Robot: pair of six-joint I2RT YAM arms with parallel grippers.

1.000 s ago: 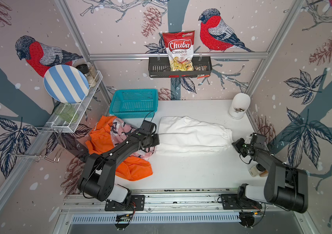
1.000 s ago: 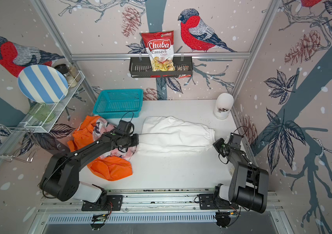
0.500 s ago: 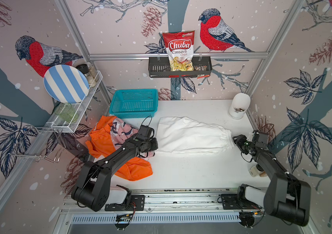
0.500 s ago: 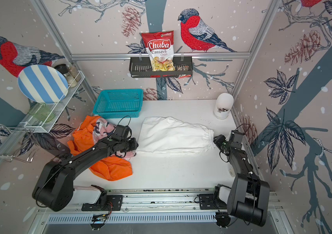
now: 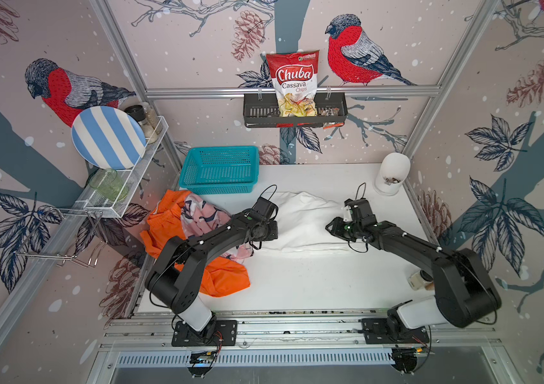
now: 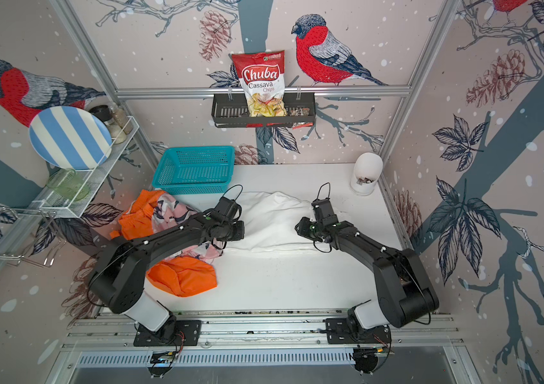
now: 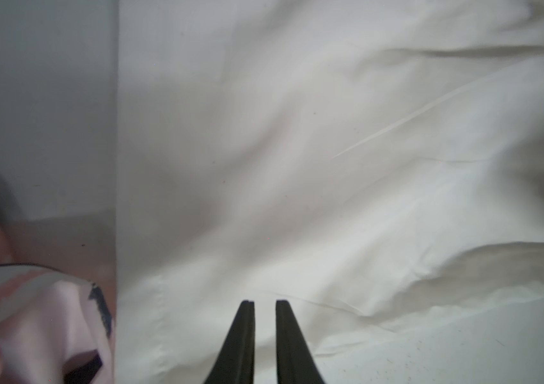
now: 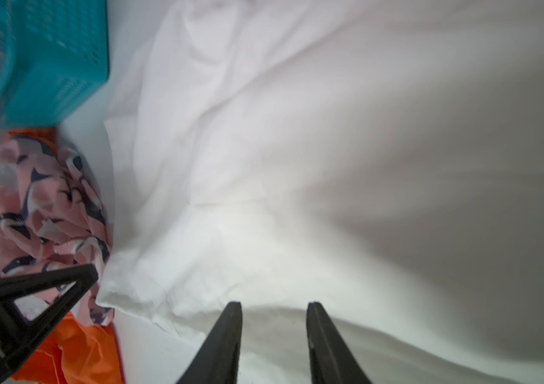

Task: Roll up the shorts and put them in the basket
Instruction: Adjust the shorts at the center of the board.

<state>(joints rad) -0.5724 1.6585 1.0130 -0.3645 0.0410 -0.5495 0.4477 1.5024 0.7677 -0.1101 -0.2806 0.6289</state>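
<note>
The white shorts (image 5: 303, 222) (image 6: 270, 222) lie spread across the middle of the table, between my two grippers. My left gripper (image 5: 275, 231) (image 7: 265, 302) sits at their left edge, its jaws a narrow gap apart over white fabric (image 7: 330, 166), pinching nothing. On the right part of the same pair (image 8: 297, 166) my right gripper (image 5: 330, 227) (image 8: 273, 304) is open above the cloth. The pink shark-print shorts (image 5: 200, 216) (image 8: 48, 206) lie crumpled on the orange shorts (image 5: 224, 279) (image 8: 74, 359) under my left arm.
A teal basket (image 5: 220, 169) stands at the back left, close behind the clothes. A white jar (image 5: 391, 173) is at the back right corner. A small container (image 5: 418, 279) sits by the right arm's base. A wire shelf (image 5: 131, 186) with a striped plate hangs on the left wall.
My right gripper has moved left from the table's right side onto the white shorts, whose right end still lies about where it was. The left gripper has stayed at their left edge.
</note>
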